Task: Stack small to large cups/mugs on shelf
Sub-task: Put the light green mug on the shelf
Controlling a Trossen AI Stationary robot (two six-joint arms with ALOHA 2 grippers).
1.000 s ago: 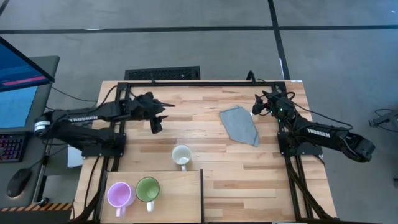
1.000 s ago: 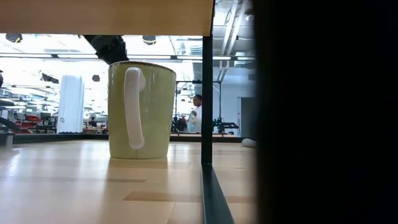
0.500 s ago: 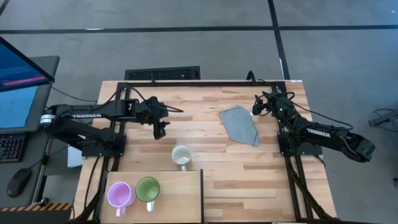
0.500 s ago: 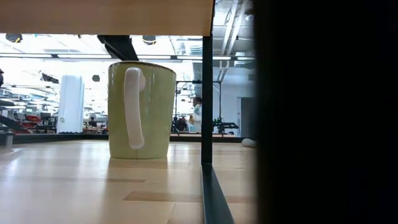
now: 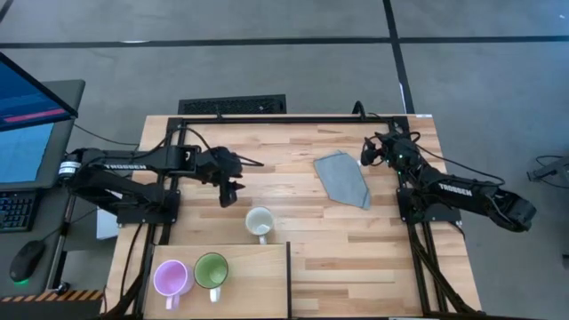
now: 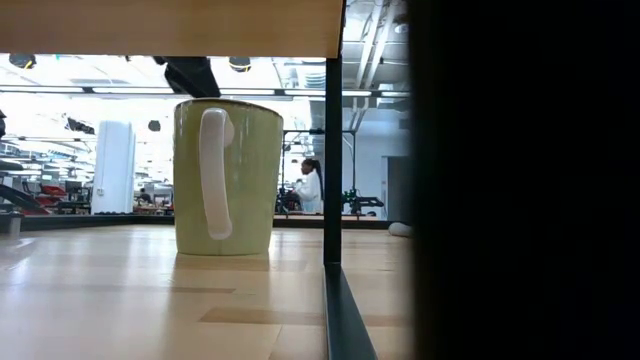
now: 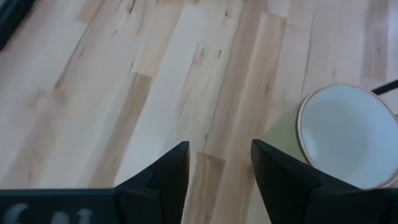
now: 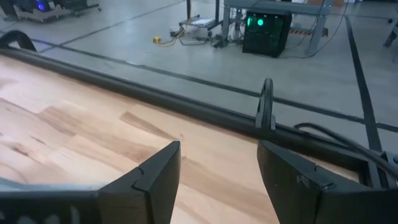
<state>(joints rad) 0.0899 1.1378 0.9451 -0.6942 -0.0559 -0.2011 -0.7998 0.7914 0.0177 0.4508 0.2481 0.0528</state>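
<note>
From where I sat, the left gripper [image 5: 228, 188] hung with fingers parted and empty just far-left of the white mug [image 5: 259, 221], which stood upright on the tabletop just beyond the shelf [image 5: 258, 267] (the right gripper [image 5: 366, 153], also agape and empty, waited well off to the right).

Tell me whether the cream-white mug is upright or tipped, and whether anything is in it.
Upright and empty. The high view shows the cream-white mug with its round mouth facing up on the tabletop; the left wrist view shows a bare white interior.

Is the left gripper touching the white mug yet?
Apart. The high view shows bare table between the left gripper and the white mug; the left wrist view shows nothing between its open fingers.
</note>
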